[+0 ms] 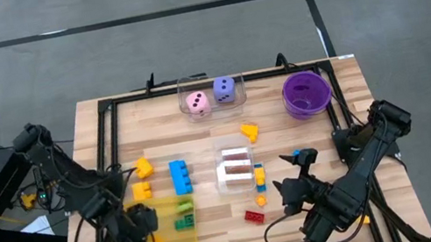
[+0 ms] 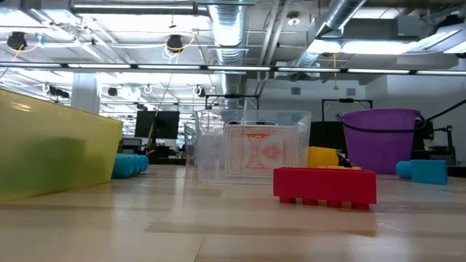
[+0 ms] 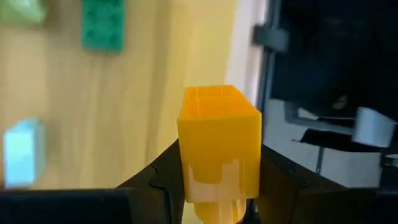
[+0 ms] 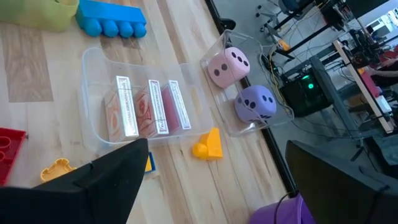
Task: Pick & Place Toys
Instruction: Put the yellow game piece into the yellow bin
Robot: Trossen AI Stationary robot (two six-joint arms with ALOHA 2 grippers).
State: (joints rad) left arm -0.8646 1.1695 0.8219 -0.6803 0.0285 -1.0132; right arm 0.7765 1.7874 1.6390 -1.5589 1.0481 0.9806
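Note:
My left gripper (image 1: 147, 238) is over the near left end of the yellow translucent tray (image 1: 174, 239), shut on a yellow brick (image 3: 217, 143). Two green bricks (image 1: 184, 215) lie in the tray. My right gripper (image 1: 286, 199) is open and empty, just right of a red brick (image 1: 254, 215) that lies flat on the table. A blue brick (image 1: 180, 176), two yellow bricks (image 1: 143, 176), an orange shape (image 1: 249, 131) and small yellow and blue pieces (image 1: 260, 184) lie loose on the table. My left gripper pinches the yellow brick by two opposite sides (image 3: 186, 168) between its two fingers (image 3: 283, 180). The brick stands out along the fingers, its hollow end (image 3: 214, 96) away from the wrist. It is held over the tray's floor.
A clear box with playing cards (image 1: 236, 169) stands mid-table. A second clear box at the far edge holds a pink die (image 1: 197, 103) and a purple die (image 1: 225, 90). A purple bowl (image 1: 306, 92) stands at the far right. A black frame (image 1: 106, 131) rims the table.

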